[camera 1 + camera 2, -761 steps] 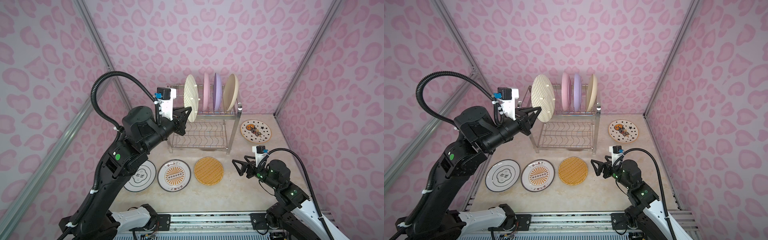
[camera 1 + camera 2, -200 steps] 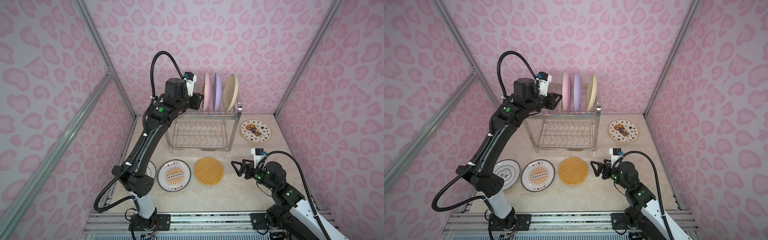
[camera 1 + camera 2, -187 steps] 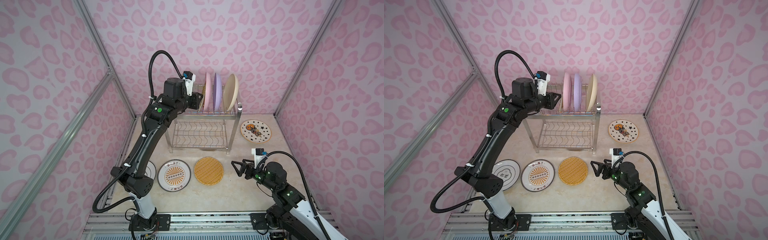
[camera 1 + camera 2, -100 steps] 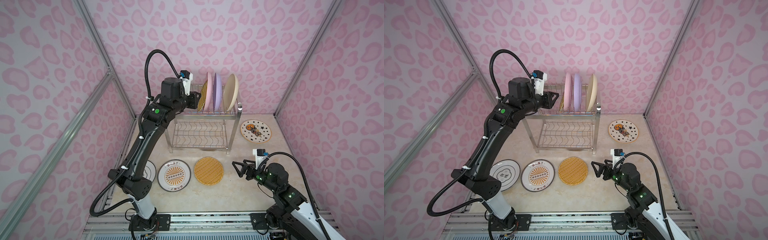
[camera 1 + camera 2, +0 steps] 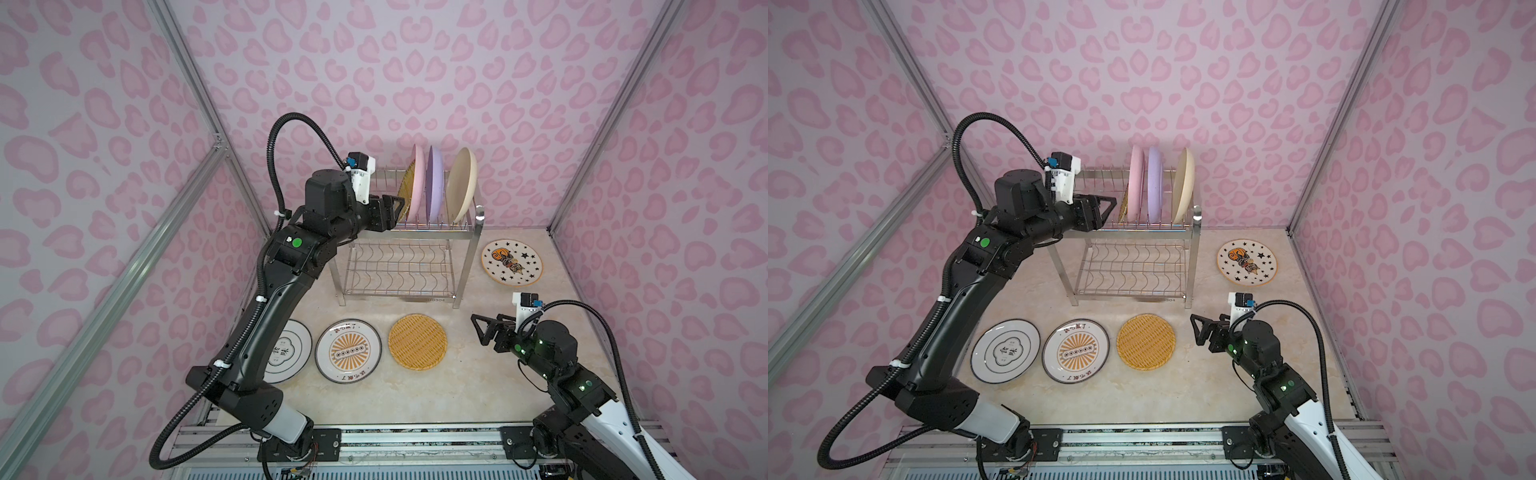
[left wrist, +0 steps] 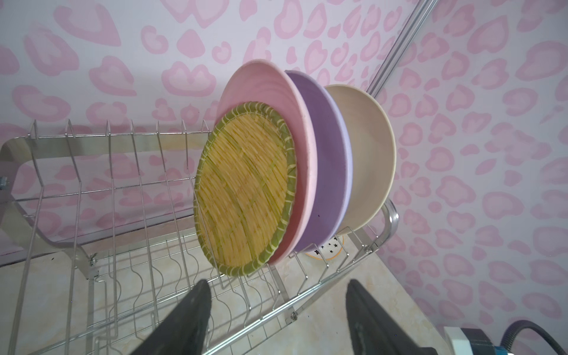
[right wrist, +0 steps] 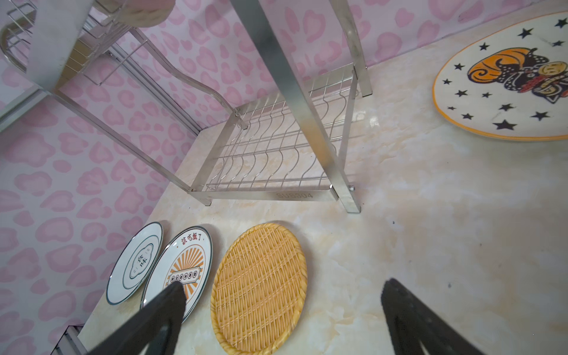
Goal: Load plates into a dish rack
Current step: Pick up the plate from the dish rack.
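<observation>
Left gripper (image 6: 278, 285), open and empty, faces the racked woven plate (image 6: 246, 190) leaning on the pink plate (image 6: 261, 89); right gripper (image 7: 282, 285) gapes empty.

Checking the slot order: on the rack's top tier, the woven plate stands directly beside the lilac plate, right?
No: on the rack's top tier the woven plate stands directly beside the pink plate, not the lilac plate; the left wrist view shows it.
</observation>
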